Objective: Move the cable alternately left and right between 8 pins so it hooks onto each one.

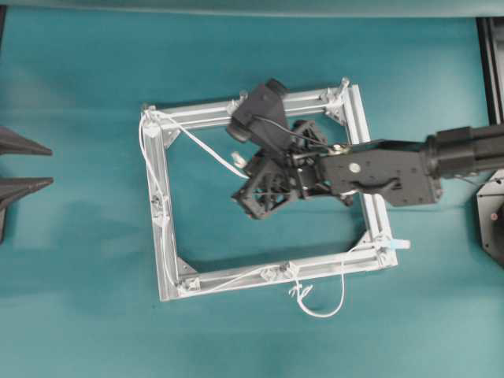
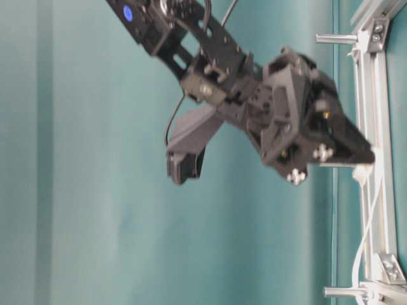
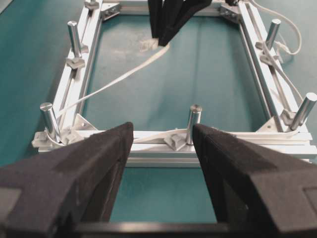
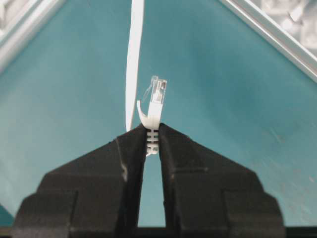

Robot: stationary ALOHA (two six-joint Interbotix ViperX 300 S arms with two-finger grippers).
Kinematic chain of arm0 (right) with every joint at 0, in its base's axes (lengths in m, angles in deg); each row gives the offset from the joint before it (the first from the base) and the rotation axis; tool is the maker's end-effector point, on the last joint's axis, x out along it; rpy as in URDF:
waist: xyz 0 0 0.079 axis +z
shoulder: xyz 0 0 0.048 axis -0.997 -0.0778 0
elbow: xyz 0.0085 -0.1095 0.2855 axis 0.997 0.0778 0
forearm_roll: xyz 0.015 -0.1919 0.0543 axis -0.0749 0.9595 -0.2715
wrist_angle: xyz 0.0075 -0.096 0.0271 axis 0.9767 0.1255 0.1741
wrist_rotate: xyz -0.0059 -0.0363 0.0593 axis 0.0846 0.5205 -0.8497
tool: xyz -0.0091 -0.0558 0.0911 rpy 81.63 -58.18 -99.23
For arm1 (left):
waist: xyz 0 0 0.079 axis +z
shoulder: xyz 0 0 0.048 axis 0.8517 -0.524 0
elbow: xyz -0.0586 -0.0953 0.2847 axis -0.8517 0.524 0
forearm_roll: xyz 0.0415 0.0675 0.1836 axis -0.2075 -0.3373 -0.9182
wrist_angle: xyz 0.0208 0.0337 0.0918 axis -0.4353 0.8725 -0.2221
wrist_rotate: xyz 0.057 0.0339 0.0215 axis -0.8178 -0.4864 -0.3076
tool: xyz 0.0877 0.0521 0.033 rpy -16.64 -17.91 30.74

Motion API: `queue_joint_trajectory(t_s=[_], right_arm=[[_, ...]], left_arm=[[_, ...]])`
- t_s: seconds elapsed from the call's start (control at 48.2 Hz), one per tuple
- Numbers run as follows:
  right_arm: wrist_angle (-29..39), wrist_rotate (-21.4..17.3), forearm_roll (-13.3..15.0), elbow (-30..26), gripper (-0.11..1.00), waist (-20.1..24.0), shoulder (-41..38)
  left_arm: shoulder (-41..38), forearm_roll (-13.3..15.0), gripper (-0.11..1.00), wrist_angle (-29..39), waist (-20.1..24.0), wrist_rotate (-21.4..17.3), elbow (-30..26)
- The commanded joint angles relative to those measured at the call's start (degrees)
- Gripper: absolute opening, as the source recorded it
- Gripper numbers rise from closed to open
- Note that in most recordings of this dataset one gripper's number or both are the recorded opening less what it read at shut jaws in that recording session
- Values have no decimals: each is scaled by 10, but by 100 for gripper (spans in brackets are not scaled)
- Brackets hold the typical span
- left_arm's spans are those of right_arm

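The white cable (image 1: 197, 142) runs from a knot (image 1: 298, 291) below the square frame (image 1: 169, 236), along the bottom bar, up the left bar and round the top-left pin (image 1: 146, 108). From there it crosses diagonally inside the frame. My right gripper (image 4: 152, 133) is shut on its ribbed end behind the clear plug (image 4: 158, 92), hanging inside the frame (image 1: 246, 169). A pale blue tip (image 1: 400, 245) lies at the lower right corner. My left gripper (image 3: 162, 133) stands open and empty just outside a frame bar, facing a pin (image 3: 193, 124); overhead it sits at the left edge (image 1: 49, 166).
More pins (image 3: 48, 121) (image 3: 74, 37) (image 3: 307, 109) stand upright along the frame bars. The right arm (image 1: 394, 169) reaches in over the frame's right bar. A loose loop of cable (image 1: 335, 303) lies on the teal table outside the bottom bar. A dark fixture (image 1: 492, 213) sits at the right edge.
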Motion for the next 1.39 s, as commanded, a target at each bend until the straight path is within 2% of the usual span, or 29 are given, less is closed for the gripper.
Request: queue_joint_trajectory(t_s=[0.0,0.249,0.519,0.664,0.871,1.1,1.203,1.369], right_arm=[[0,1,2,15,10,2,36],[1,16,2,61,10,-30,69],[35,61,2,74,10,-76,86],[47,89,14,90,10,-85,105],[66,87,15,127,10,-102,155],[65,91,18,175,10,-149,199],[65,96,33,182,10,-170,205],[68,109,61,181,10,-180,205]], left_arm=[[-4,-2,64,-4,-2,-3,-7],[-4,-2,64,-3,-2,-3,-6],[-4,-2,64,-4,-2,-3,-7],[-4,-2,64,-4,-2,-4,-7],[-4,-2,64,-3,-1,-3,-6],[-4,-2,64,-4,-2,-3,-7],[-4,-2,64,-3,-1,-3,-7],[-4,-2,64,-4,-2,-4,-6]])
